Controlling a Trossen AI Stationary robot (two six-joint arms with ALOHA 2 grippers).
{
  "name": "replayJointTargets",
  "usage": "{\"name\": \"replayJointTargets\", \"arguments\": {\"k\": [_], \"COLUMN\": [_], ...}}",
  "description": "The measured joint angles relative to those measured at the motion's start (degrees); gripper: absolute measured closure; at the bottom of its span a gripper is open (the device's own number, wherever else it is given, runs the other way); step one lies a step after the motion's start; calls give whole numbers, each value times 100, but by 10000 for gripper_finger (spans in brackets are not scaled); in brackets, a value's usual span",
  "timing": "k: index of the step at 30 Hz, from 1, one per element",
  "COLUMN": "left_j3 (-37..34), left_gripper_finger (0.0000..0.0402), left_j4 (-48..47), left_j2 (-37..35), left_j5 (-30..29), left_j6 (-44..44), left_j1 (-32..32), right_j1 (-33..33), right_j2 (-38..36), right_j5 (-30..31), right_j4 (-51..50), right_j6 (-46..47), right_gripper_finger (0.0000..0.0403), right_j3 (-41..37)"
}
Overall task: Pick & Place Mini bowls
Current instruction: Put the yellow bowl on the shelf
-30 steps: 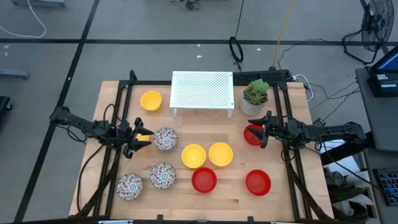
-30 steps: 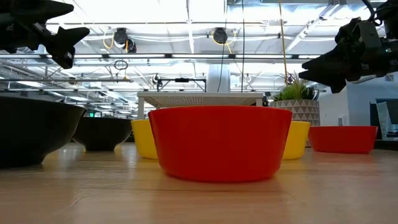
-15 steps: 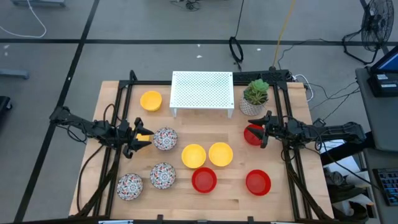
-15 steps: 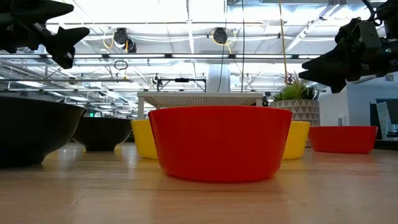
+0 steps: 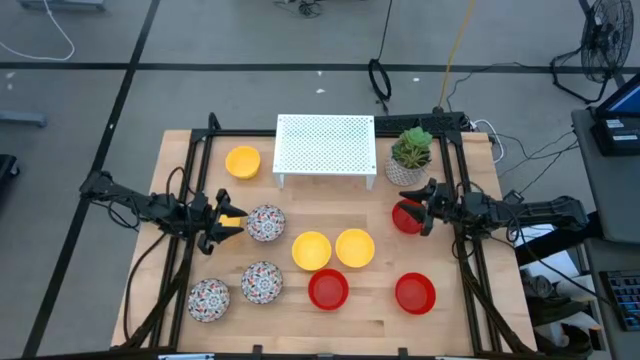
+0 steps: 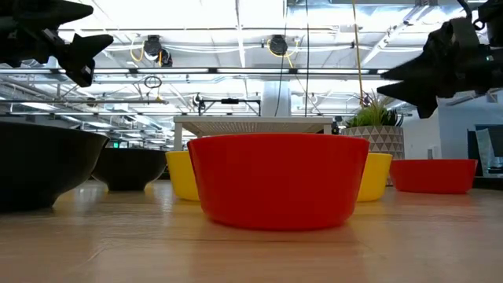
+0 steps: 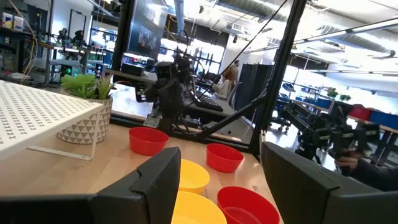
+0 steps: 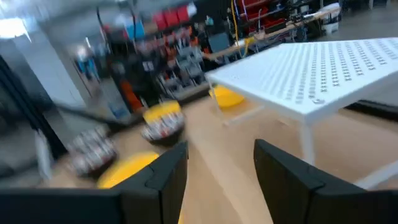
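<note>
ten mini bowls sit spread across a wooden table (image 5: 180,150) as two dark robot arms hover at its sides. the left gripper (image 5: 228,219) hangs above the table's left side, jaws released and holding nothing, just beside a mosaic bowl (image 5: 265,223). two more mosaic bowls (image 5: 209,298) (image 5: 262,282) rest nearer the front-left corner. the right gripper (image 5: 424,206), jaws likewise parted and holding nothing, hovers over a red bowl (image 5: 404,218) on the right side, near a white pot with a green plant (image 5: 409,155). two yellow bowls (image 5: 311,250) (image 5: 354,247) stand side by side at the centre, with two red bowls (image 5: 328,289) (image 5: 415,293) in front of them. a third yellow bowl (image 5: 242,161) sits beside a white perforated rack (image 5: 325,145) at the back of the table.
</note>
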Motion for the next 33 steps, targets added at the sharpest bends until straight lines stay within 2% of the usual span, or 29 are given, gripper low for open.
{"name": "replayJointTargets", "arguments": {"k": [4,10,33], "left_j3": [0,0,0], "left_gripper_finger": [176,176,176], "left_j4": [0,0,0], "left_j2": [-1,0,0], "left_j5": [0,0,0], "left_j6": [2,2,2], "left_j1": [0,0,0], "right_j1": [0,0,0], "right_j2": [-2,-2,-2], "right_j5": [21,20,10], "right_j4": [609,1084,1093], "right_j6": [627,675,542], "right_gripper_finger": [232,232,232], "right_j3": [-2,-2,-2]}}
